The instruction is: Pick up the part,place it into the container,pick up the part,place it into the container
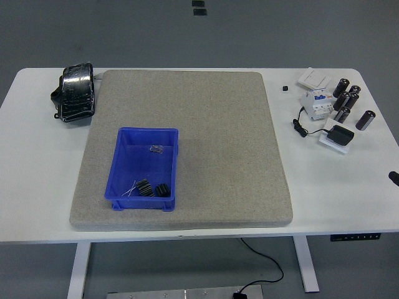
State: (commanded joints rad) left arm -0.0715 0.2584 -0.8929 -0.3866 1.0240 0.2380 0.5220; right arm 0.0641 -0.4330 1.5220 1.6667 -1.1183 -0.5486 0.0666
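Only a small dark tip of the right hand (394,177) shows at the right edge of the picture, over the white table (324,187); so little of it is in view that whether it is open or closed, or holds anything, cannot be told; the left hand is out of sight. The blue container (143,168) sits on the near-left part of the grey felt mat (212,124), its near wall close to the mat's near edge; inside it two black gear-like parts (153,189) lie at the near end beside thin wires, and a small greyish piece (156,148), too small to make out, lies at the far end. The mat's right and far areas are bare. On the table's far right stand dark cylinders (349,99), a white breaker block (316,103), a black adapter (340,135) with its cord; a black wrapped bundle (75,92) lies at the far left.
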